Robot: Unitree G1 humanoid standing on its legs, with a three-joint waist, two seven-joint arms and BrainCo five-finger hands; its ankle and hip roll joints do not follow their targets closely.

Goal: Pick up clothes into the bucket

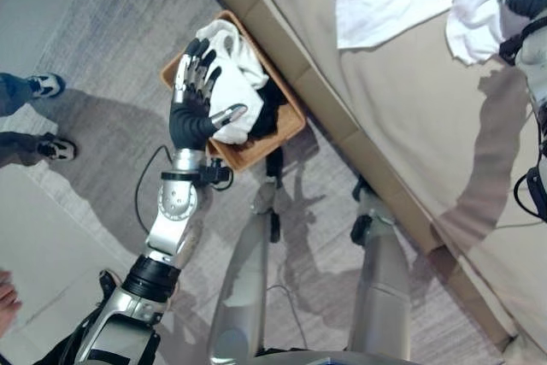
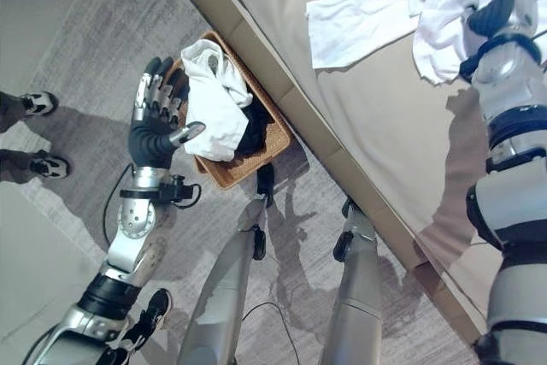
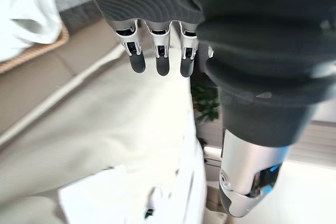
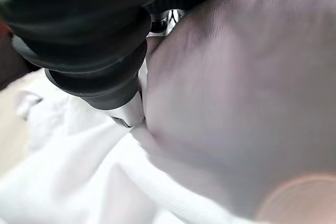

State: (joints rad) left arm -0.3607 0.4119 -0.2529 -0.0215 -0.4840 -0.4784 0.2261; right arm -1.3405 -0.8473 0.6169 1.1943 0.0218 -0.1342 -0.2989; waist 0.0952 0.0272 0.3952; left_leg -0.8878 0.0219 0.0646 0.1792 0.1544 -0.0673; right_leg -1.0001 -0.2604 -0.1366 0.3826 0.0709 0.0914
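A woven basket [image 1: 256,156] stands on the floor beside the bed, holding a white garment [image 1: 232,74] and a dark one [image 1: 270,108]. My left hand [image 1: 192,114] hovers over the basket's near-left rim, open with fingers spread and holding nothing; its straight fingers [image 3: 157,59] show in the left wrist view. On the bed lies a white garment [image 1: 385,8], one sleeve flat and the rest in a bunched pile [image 2: 444,6]. My right hand [image 2: 498,8] is pushed into that pile. White cloth [image 4: 236,108] drapes over it in the right wrist view and hides its fingers.
The bed's tan edge [image 1: 342,130] runs diagonally between the basket and the mattress. A person's shoes [image 1: 47,85] stand on the grey carpet at the far left. The beige mattress [image 1: 444,126] stretches out in front of the white garment.
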